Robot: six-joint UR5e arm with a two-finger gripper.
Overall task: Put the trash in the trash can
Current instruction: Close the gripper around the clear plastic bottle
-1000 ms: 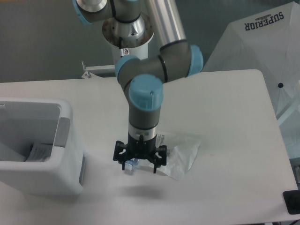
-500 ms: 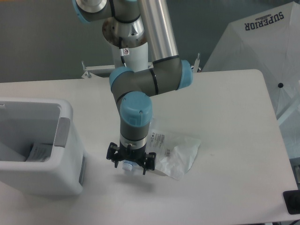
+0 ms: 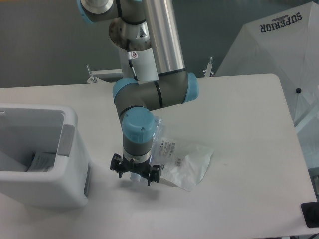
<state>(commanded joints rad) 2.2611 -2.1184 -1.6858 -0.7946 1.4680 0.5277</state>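
My gripper (image 3: 135, 175) points down over the table's front middle, just right of the trash can (image 3: 45, 191). Its fingers are shut on a piece of the trash, the crushed clear bottle, of which only a whitish end (image 3: 134, 177) shows between them; the rest is hidden by the wrist. The other piece, a crinkled clear plastic bag (image 3: 187, 167) with a printed white label, lies flat on the table right beside the gripper. The trash can is a boxy white bin with a grey tab (image 3: 66, 141) on its rim.
Some labelled paper or plastic (image 3: 42, 160) lies inside the bin. White fabric marked "SUPERIOR" (image 3: 279, 45) stands beyond the table's right edge. A black object (image 3: 310, 214) sits at the bottom right corner.
The arm has swung left toward the bin, carrying the bottle off the bag's left edge. The bag has stayed where it was.
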